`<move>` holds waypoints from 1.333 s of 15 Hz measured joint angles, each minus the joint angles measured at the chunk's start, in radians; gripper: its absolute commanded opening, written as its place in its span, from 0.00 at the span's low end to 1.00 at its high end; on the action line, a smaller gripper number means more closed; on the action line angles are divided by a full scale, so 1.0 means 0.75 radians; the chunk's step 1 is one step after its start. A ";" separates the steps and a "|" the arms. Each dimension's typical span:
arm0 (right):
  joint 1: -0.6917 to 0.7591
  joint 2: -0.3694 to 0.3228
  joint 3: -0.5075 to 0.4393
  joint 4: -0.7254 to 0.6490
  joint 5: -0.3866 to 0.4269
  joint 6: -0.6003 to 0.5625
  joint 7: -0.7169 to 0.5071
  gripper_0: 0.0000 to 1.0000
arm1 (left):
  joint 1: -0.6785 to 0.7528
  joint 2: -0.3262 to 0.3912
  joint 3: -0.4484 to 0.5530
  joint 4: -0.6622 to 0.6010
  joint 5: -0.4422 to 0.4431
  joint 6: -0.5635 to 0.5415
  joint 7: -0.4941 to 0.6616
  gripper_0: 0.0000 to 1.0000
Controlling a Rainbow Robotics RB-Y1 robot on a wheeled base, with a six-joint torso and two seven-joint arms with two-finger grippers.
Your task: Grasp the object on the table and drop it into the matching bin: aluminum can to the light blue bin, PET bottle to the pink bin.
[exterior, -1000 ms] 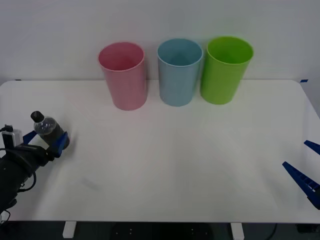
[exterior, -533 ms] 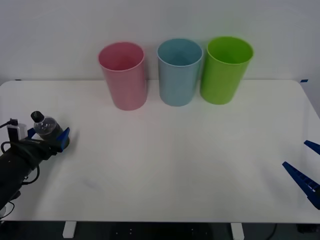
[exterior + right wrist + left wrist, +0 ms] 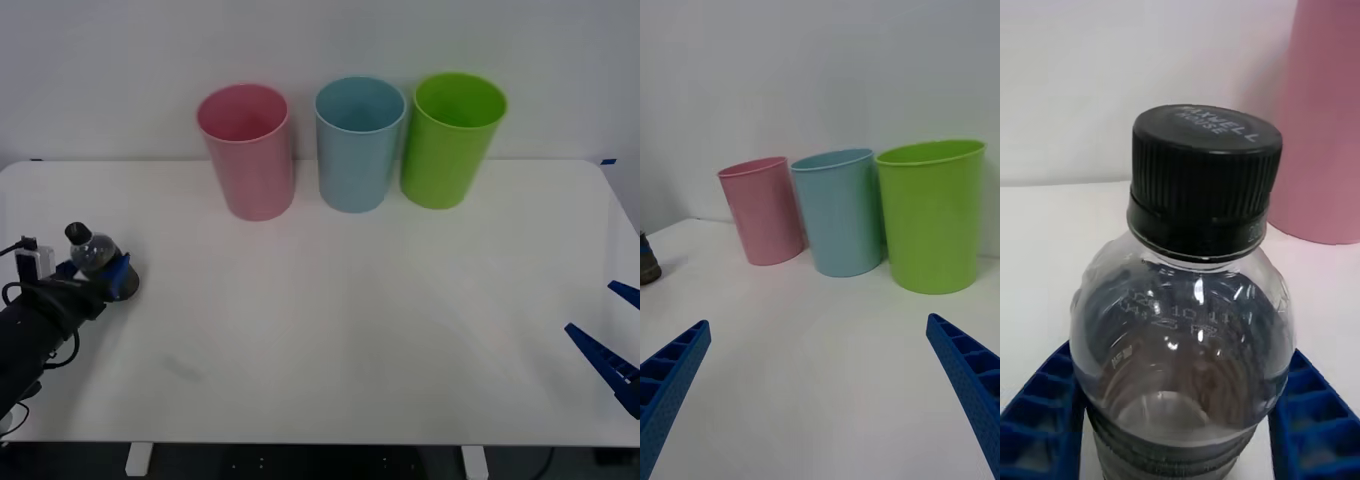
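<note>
At the table's (image 3: 330, 300) left edge, the left gripper (image 3: 95, 275) pinches the PET bottle (image 3: 92, 254); next, lifting toward the pink bin (image 3: 247, 150). The right gripper (image 3: 610, 345) waits, fingers spread.

The white table (image 3: 350, 330) carries the pink bin (image 3: 248, 155), light blue bin (image 3: 358, 148), green bin (image 3: 452, 142) and PET bottle (image 3: 95, 257).

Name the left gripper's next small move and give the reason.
Probably lift straight up: the left gripper is shut on the PET bottle, which seems to sit on the table, well short of the pink bin. The right gripper waits open.
</note>
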 measured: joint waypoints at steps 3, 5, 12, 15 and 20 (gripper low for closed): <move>0.000 0.000 0.000 0.000 0.000 0.000 0.000 1.00 | -0.001 0.000 0.000 -0.001 0.004 -0.001 -0.002 0.00; 0.000 0.000 0.000 0.000 0.000 0.000 0.000 1.00 | -0.001 -0.001 0.001 -0.001 0.011 -0.007 -0.002 0.00; 0.000 0.000 0.000 0.000 0.000 0.000 0.000 1.00 | 0.016 0.000 0.020 -0.133 0.038 -0.041 0.045 0.00; 0.000 0.000 0.000 0.000 0.000 0.000 0.000 1.00 | 0.041 0.000 0.020 -0.228 0.038 -0.039 0.083 0.00; 0.000 0.000 0.000 0.000 0.000 0.000 0.000 1.00 | 0.048 0.008 0.006 -0.375 0.015 -0.039 0.237 0.00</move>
